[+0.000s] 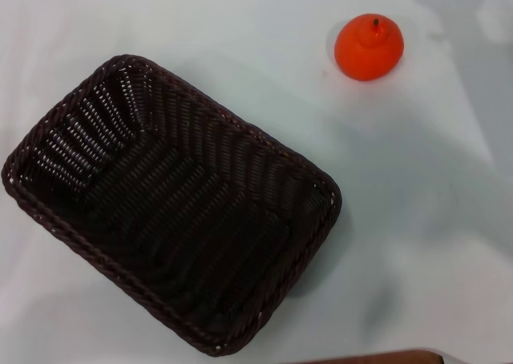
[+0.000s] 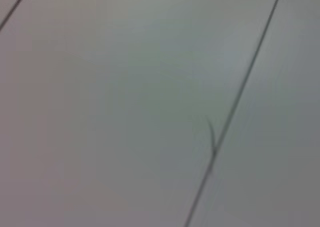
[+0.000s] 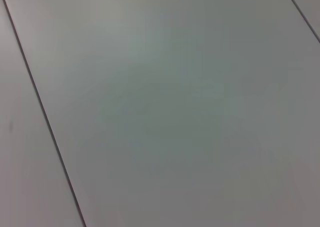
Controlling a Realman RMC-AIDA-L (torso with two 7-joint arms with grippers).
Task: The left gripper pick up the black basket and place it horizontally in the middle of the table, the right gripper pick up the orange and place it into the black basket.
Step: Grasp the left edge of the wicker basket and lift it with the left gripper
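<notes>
basket: I see the black basket on the counter, left of centre in the head view, sitting diagonally, one end toward the far left, the other toward the near middle. Open side up, nothing inside.
orange: the orange sits on the bare counter at far right, well apart from the basket, stem nub up.
left gripper: not in any view; I can't tell if its fingers are apart or together.
right gripper: also out of view; fingers, cannot tell.
left wrist view: only a flat grey panelled surface with thin dark seam lines, one with a small curved mark beside it.
right wrist view: same kind of plain grey surface with thin seams.
near edge: a brown strip shows at the bottom of the head view.
</notes>
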